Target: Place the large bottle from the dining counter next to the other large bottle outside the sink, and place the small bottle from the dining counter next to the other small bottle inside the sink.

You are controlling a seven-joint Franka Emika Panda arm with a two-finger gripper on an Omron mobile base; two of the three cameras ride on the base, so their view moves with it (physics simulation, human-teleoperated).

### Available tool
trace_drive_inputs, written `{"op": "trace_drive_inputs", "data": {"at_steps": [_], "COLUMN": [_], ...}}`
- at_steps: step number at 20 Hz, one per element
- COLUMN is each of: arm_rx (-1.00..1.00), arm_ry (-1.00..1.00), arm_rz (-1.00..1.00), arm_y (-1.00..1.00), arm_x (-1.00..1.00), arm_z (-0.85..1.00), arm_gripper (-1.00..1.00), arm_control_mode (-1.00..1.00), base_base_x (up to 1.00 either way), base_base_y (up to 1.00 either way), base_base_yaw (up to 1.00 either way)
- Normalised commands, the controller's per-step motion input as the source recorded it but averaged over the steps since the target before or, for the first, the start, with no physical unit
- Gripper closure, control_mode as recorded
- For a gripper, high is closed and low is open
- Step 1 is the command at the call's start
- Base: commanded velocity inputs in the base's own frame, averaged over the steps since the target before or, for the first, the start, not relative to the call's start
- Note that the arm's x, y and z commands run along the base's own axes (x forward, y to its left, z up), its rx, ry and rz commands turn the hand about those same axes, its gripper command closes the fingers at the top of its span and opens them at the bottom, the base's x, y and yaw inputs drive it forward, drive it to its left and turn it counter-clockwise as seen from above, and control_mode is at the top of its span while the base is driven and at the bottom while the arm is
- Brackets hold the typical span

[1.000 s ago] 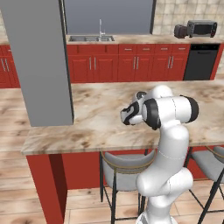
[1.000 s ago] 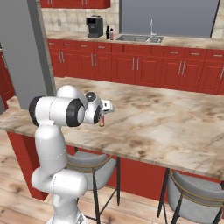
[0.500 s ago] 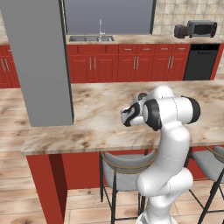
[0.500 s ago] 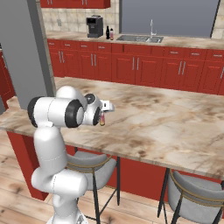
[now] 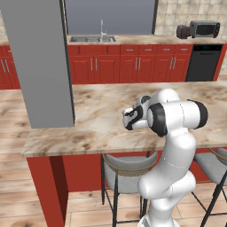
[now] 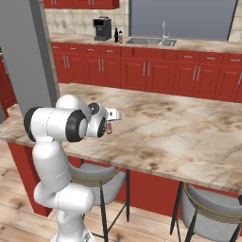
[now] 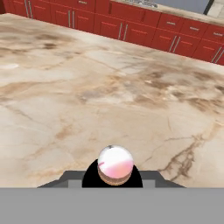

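My gripper (image 6: 110, 122) hangs just above the near left part of the dining counter (image 6: 179, 127), shut on a bottle (image 6: 109, 128) that shows reddish under the hand. Looking down the hand, the bottle's round pink-and-white top (image 7: 114, 162) sits between the dark jaws, over the marble counter (image 7: 87, 87). I cannot tell whether it is the large or the small bottle. From the left base camera my hand (image 5: 131, 119) points left and hides the bottle. Two bottles, one dark (image 6: 116, 34) and one pinkish (image 6: 121, 36), stand on the back counter left of the sink (image 6: 151, 41). The sink's inside shows grey.
A grey pillar (image 5: 42, 62) rises from the counter's left end. A coffee machine (image 6: 101, 28) stands beside the back bottles, a toaster oven (image 5: 204, 29) at the far right. Stools (image 6: 210, 208) are tucked under the counter's near edge. Red cabinets (image 5: 133, 68) line the back wall.
The jaws have drawn slightly tighter on the bottle. The arm has drawn back a little toward its base, and the hand with it.
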Motion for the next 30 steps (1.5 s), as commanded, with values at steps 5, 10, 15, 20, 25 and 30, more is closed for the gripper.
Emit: {"op": "trace_drive_inputs", "data": {"at_steps": [5,10,15,20,25,30], "arm_rx": [0.03,0.02,0.01,0.01,0.00,0.00], "arm_ry": [0.00,0.00,0.00,0.00,0.00,0.00], "arm_rz": [0.00,0.00,0.00,0.00,0.00,0.00], "arm_y": [0.00,0.00,0.00,0.00,0.00,0.00], "arm_x": [-0.06,-0.14,-0.08,0.00,0.00,0.00], "arm_z": [0.00,0.00,0.00,0.00,0.00,0.00], "arm_gripper": [1.00,1.00,1.00,1.00,1.00,1.00], "arm_control_mode": [-1.00,-1.00,-1.00,1.00,1.00,1.00], "base_base_x": [0.00,0.00,0.00,-0.03,-0.29,-0.53], "base_base_y": [0.00,0.00,0.00,0.00,0.00,0.14], "base_base_yaw": [0.00,0.00,0.00,0.00,0.00,0.00]}}
